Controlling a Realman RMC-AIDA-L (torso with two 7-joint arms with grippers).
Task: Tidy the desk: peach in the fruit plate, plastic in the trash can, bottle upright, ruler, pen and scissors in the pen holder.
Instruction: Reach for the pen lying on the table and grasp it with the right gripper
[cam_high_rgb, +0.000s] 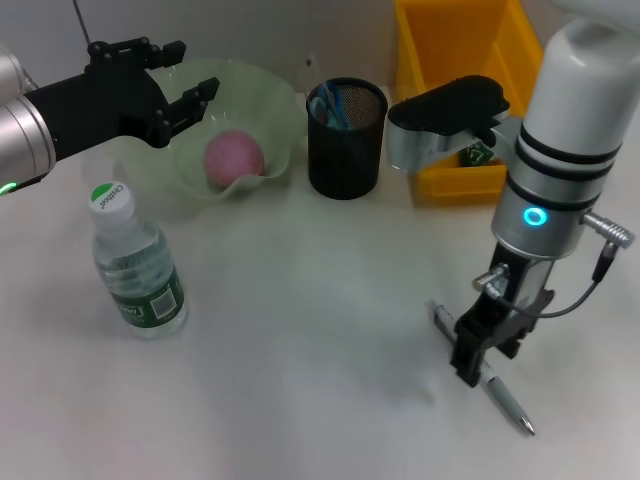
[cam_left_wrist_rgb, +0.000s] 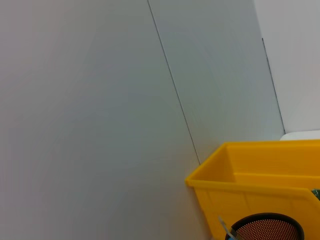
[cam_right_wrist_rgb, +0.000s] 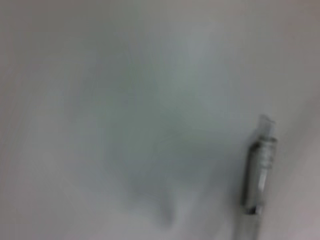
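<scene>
Bottle (cam_high_rgb: 138, 266) upright at near left of the worktop (cam_high_rgb: 300, 340), white cap lettering apparently reading "Cestbon". Peach (cam_high_rgb: 234, 158) sits in the fruit plate (cam_high_rgb: 262, 95); left gripper (cam_high_rgb: 185, 85) hovers at the plate's far-left rim, jaws spread. At near right, right gripper (cam_high_rgb: 487, 357) stands over the pen (cam_high_rgb: 507, 396), which lies between its jaws; they do not pinch it. Pen holder (cam_high_rgb: 346, 140) stands beside the yellow bin (cam_high_rgb: 455, 45).
</scene>
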